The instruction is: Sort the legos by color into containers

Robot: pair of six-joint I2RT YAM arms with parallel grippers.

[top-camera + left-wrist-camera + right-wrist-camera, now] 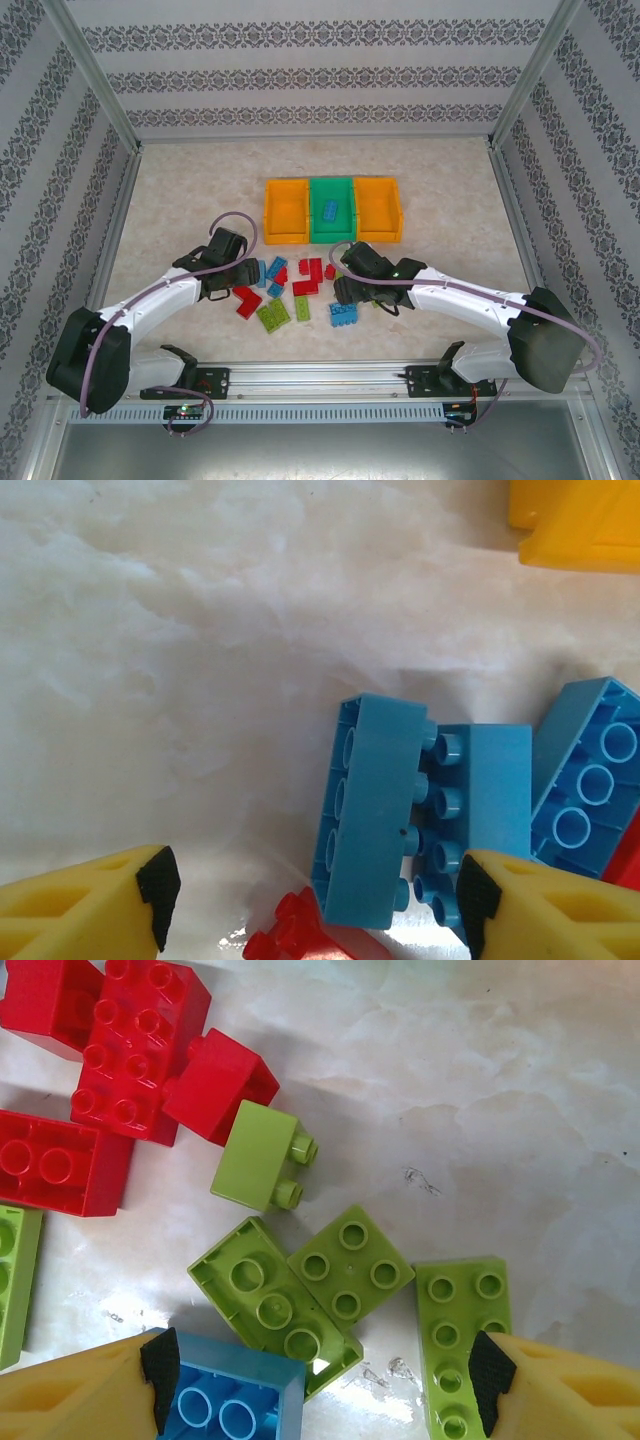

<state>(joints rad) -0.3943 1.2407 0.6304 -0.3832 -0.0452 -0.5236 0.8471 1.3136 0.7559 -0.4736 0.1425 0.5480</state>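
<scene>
Two blue bricks [375,810] are lying side by side on the bench [150,630] between the spread fingers of the left hand [318,905]; closing is risking pinching both, or tipping one. The right hand [320,1375], likewise spread, is hovering over lime bricks [270,1305].

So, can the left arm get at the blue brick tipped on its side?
Likely yes: the left gripper is open astride the tipped blue brick, though a second blue brick sits close beside it.
</scene>
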